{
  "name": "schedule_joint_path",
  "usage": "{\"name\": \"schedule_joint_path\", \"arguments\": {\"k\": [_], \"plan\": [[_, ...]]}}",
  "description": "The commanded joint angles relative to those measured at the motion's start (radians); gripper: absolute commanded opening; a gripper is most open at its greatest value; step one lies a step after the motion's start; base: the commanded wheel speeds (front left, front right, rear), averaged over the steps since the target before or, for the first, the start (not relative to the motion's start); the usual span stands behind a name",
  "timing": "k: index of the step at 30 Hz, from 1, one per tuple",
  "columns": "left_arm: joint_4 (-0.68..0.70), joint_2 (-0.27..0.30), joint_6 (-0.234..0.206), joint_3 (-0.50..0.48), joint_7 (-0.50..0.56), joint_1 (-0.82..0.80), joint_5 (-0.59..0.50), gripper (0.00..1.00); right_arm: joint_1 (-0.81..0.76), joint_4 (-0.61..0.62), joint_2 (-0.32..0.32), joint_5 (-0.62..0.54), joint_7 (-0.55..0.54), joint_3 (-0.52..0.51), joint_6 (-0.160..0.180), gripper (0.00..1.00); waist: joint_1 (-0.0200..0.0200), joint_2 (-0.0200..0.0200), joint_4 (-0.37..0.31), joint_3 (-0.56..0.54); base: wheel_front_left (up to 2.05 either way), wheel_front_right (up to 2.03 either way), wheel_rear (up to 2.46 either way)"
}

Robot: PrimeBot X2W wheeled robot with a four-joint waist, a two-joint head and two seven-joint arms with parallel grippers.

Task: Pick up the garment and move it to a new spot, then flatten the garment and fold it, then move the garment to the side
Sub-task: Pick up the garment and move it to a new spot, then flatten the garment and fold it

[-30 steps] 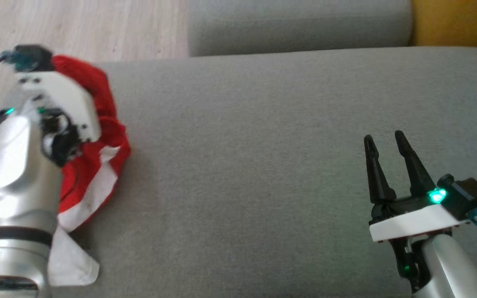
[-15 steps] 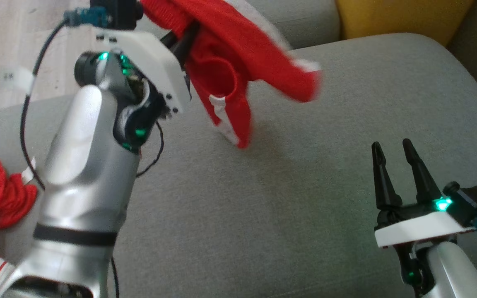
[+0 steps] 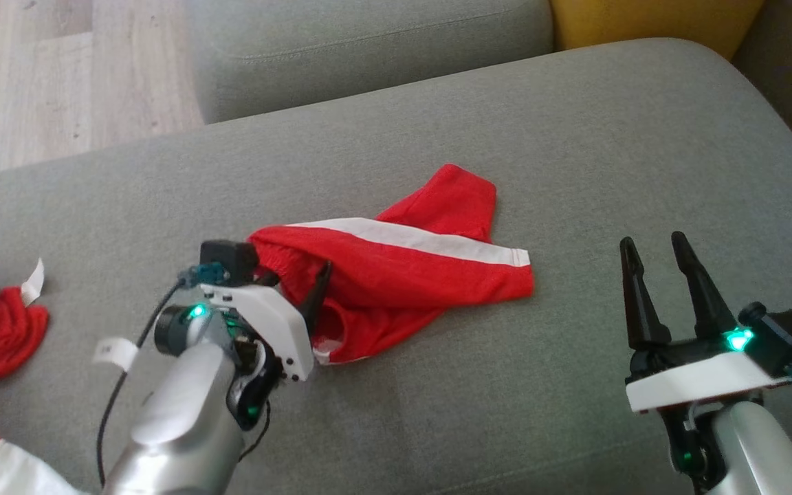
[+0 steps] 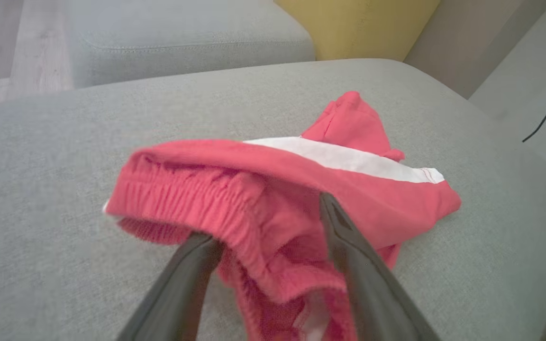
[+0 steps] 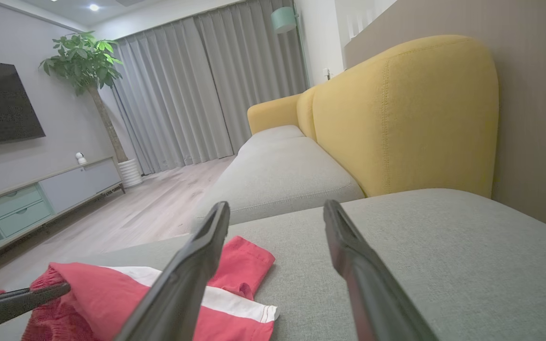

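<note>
**Red shorts (image 3: 410,275) down from mid-air onto the cushion (image 3: 575,172)**

Left gripper (image 3: 294,287) has let go: its jaws stand apart, with the elastic waistband (image 4: 197,203) loose between them. The shorts lie crumpled mid-cushion. They are light, limp cloth, likely to drag and bunch. The waistband corners look the firmest hold. Right gripper (image 3: 661,251) waits open, empty, well apart.
</note>
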State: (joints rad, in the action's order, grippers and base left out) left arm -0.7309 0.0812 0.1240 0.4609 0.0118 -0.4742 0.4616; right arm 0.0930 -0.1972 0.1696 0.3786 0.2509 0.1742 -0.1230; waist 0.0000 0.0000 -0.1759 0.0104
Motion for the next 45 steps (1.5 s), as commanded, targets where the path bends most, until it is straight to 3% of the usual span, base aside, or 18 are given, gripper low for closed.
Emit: {"name": "schedule_joint_path", "arguments": {"k": [1, 5, 10, 17, 23, 28, 34, 45], "plan": [[0.01, 0.01, 0.005, -0.019, -0.036, -0.059, 0.012, 1.0, 0.037, 0.03, 0.019, 0.008, 0.011, 0.019, -0.008, 1.0, 0.0, 0.0, 0.01, 0.0, 0.0, 0.0, 0.0], [-0.024, 0.018, 0.006, -0.003, -0.102, -0.083, 0.023, 1.0, 0.035, 0.026, 0.024, 0.008, 0.011, 0.021, -0.008, 1.0, 0.0, 0.0, 0.03, -0.007, 0.0, 0.0, 0.0], [0.004, 0.077, -0.005, -0.021, -0.182, -0.102, 0.015, 1.0, 0.031, 0.029, 0.029, 0.005, 0.011, 0.016, -0.008, 1.0, 0.0, 0.0, 0.046, -0.018, 0.0, 0.0, 0.0], [0.195, 0.136, -0.117, -0.085, -0.261, 0.012, -0.008, 1.0, 0.003, 0.051, 0.033, 0.001, 0.011, -0.008, -0.008, 1.0, 0.0, 0.0, 0.069, -0.024, 0.0, 0.0, 0.0], [0.451, 0.112, -0.228, -0.151, -0.273, 0.213, -0.064, 1.0, -0.027, 0.067, 0.03, 0.005, 0.011, -0.027, -0.008, 1.0, 0.0, 0.0, 0.09, -0.017, 0.0, 0.0, 0.0], [0.596, 0.051, -0.272, -0.231, -0.273, 0.36, -0.108, 1.0, -0.039, 0.076, 0.028, 0.007, 0.011, -0.037, -0.008, 1.0, 0.0, 0.0, 0.096, -0.009, 0.0, 0.0, 0.0], [0.612, 0.003, -0.262, -0.269, -0.273, 0.448, -0.179, 1.0, -0.041, 0.083, 0.031, -0.001, 0.011, -0.045, -0.008, 1.0, 0.0, 0.0, 0.111, -0.003, 0.0, 0.0, 0.0], [0.588, -0.023, -0.231, -0.322, -0.273, 0.443, -0.231, 1.0, -0.037, 0.089, 0.033, -0.021, 0.011, -0.04, -0.008, 1.0, 0.0, 0.0, 0.111, -0.005, 0.0, 0.0, 0.0]]}}
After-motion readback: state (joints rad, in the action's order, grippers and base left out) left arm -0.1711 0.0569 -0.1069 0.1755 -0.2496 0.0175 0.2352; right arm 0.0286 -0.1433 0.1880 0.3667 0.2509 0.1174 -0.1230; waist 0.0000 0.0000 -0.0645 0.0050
